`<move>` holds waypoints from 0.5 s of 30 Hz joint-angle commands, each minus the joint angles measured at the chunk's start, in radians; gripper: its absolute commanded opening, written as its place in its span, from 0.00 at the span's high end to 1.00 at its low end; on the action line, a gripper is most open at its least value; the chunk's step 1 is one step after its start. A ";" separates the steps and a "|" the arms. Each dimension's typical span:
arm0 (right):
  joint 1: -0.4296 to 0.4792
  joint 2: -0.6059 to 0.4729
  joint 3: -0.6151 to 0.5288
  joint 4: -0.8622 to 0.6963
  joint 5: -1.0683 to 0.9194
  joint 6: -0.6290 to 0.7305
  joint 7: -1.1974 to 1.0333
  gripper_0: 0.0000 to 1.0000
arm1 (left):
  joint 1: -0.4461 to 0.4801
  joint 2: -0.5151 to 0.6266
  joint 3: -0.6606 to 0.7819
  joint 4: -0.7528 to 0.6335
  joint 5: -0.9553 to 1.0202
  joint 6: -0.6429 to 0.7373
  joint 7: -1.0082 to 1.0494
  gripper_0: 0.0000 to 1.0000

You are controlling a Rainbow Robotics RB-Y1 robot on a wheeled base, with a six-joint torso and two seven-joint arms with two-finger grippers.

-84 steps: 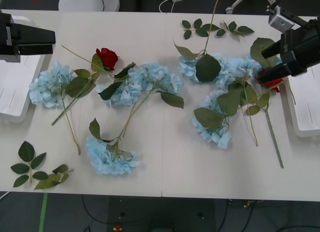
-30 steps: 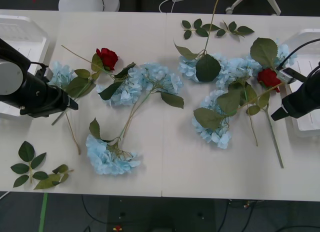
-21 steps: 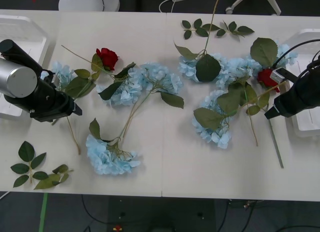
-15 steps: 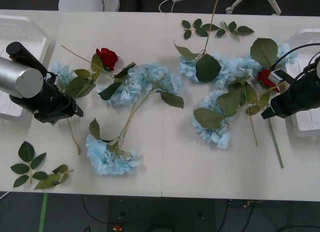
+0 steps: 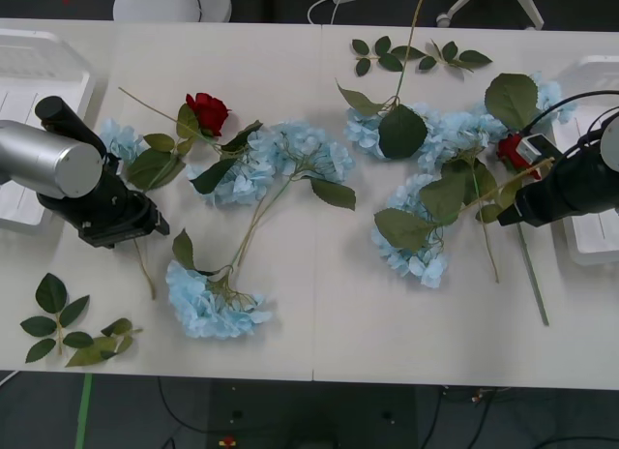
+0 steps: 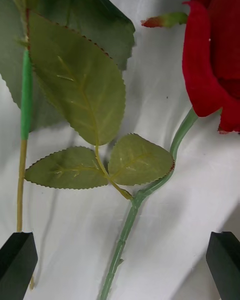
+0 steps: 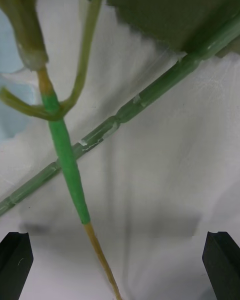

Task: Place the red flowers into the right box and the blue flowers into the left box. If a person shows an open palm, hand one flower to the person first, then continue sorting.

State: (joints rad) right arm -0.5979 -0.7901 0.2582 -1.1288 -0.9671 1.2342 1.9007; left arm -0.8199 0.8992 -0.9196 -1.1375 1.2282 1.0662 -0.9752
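In the front view the white table [image 5: 319, 304] carries two red flowers: one rose [image 5: 207, 111] lies left of centre against a blue head, and the second rose [image 5: 510, 149] lies at the right, its bloom partly covered by the right gripper [image 5: 505, 215], which is low over that rose's stem. About six blue flowers [image 5: 290, 154] are scattered in two loose clusters, their stems and broad leaves crossing one another; one head [image 5: 215, 309] lies alone near the front edge. Four bloomless leaf sprigs rest apart from the heap, two [image 5: 73, 328] at the front left, two [image 5: 416, 54] at the far side. The left box [image 5: 34, 57] sits at the left edge, the right box [image 5: 590, 236] at the right edge, both partly behind the arms. The left gripper [image 5: 145, 226] is down among crossed stems beside the leftmost blue head. In the right wrist view the black fingertips [image 6: 17, 265] stand wide apart on either side of the rose stem [image 6: 127, 225], touching nothing, with a three-leaf spray above it. In the left wrist view the fingertips [image 7: 15, 265] are likewise spread, with a tan-green hydrangea stem [image 7: 67, 165] crossing over a thicker green stem [image 7: 150, 97] between them
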 commanded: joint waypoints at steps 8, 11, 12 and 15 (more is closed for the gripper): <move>0.007 0.029 0.050 0.032 0.005 -0.061 -0.048 0.00 | -0.047 -0.062 -0.015 0.093 -0.036 -0.055 -0.074 0.00; 0.007 0.034 0.050 0.034 0.008 -0.059 -0.048 0.00 | -0.047 -0.062 -0.041 0.093 -0.049 -0.083 -0.085 0.00; 0.007 0.034 0.052 0.035 0.007 -0.061 -0.048 0.00 | -0.047 -0.063 -0.050 0.093 -0.052 -0.095 -0.086 0.00; 0.007 0.037 0.052 0.043 0.008 -0.070 -0.045 0.00 | -0.047 -0.062 -0.073 0.093 -0.058 -0.110 -0.086 0.00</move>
State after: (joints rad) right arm -0.5968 -0.7753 0.3048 -1.0947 -0.9589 1.1814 1.8991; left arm -0.8400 0.8613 -0.9367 -1.0627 1.1880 0.9992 -0.9782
